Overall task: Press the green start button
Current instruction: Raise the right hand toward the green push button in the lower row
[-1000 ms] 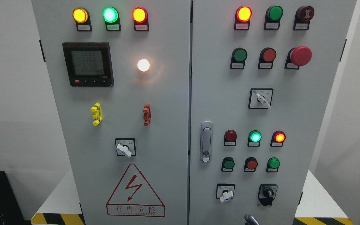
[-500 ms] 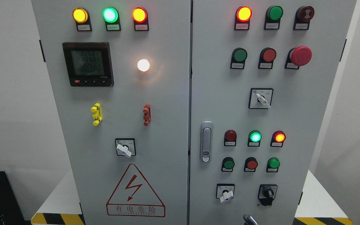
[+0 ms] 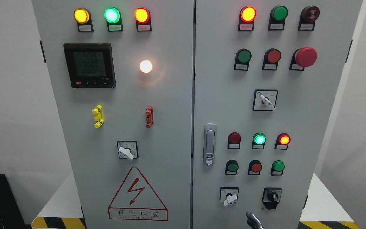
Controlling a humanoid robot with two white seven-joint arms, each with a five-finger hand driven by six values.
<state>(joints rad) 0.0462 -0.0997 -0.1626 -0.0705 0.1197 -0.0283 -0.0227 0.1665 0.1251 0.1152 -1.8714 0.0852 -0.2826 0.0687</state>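
Note:
The grey cabinet's right door (image 3: 297,127) carries a dark green push button (image 3: 244,56) in its upper row, beside a red button (image 3: 273,56). Lower down sit a dark green button (image 3: 232,166), a red button (image 3: 256,167) and a brighter green button (image 3: 278,166). Only a grey metallic tip of my right hand (image 3: 253,220) pokes up at the bottom edge, below these buttons and touching none of them. My left hand is out of sight.
A red mushroom emergency stop (image 3: 305,57) sticks out at the upper right. Rotary switches (image 3: 265,100) (image 3: 229,196) (image 3: 272,197) and a door handle (image 3: 209,144) also protrude. Lit indicator lamps and a meter (image 3: 89,65) fill the left door.
The tip of my right hand has risen a little higher from the bottom edge. The meter digits flicker; the rest of the panel is unchanged.

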